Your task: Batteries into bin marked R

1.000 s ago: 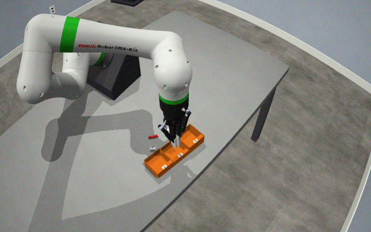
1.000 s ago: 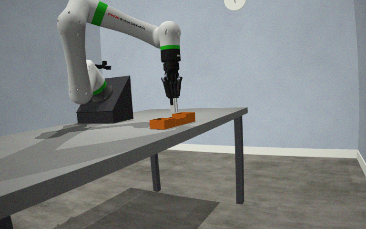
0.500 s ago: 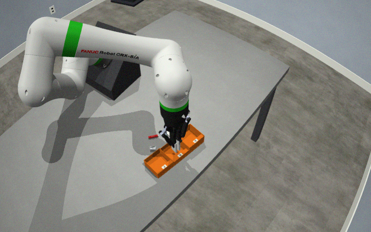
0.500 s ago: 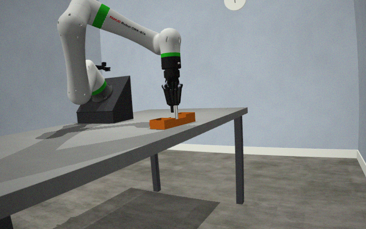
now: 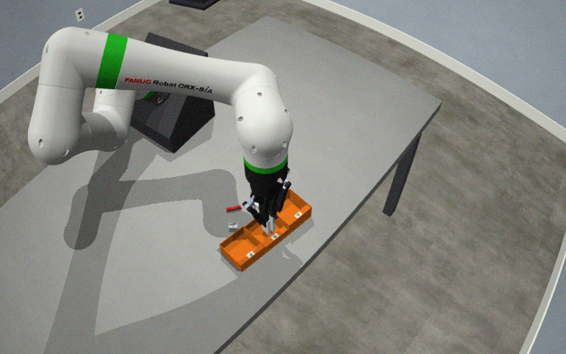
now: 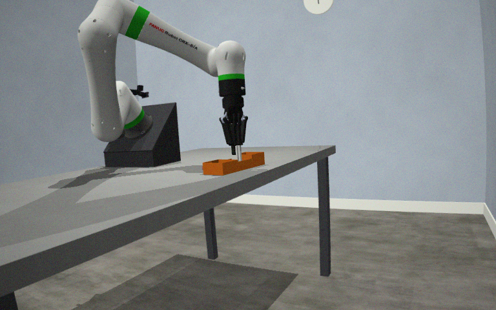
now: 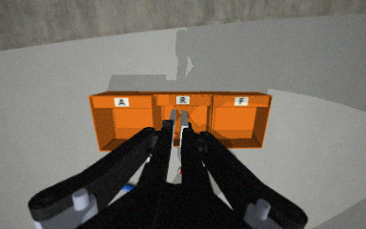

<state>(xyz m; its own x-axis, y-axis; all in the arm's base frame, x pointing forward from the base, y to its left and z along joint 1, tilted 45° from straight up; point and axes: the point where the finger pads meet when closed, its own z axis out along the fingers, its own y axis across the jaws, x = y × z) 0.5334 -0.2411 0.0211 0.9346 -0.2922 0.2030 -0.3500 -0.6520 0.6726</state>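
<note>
Grey table — bin R lies beneath the closed pincer.

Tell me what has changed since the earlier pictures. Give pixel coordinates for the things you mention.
The gripper [image 5: 269, 231] [image 6: 237, 157] [image 7: 178, 117] has moved down, its fingertips now lower in the bin marked R [image 5: 281, 233] [image 6: 239, 167] [image 7: 164, 100]. Its fingers stay close together; no grasp or release shows. The row of orange bins [image 5: 233, 259] [image 6: 213, 169] [image 7: 138, 101], the red piece [image 5: 233, 208] and the small whitish piece [image 5: 233, 227] stayed put.
</note>
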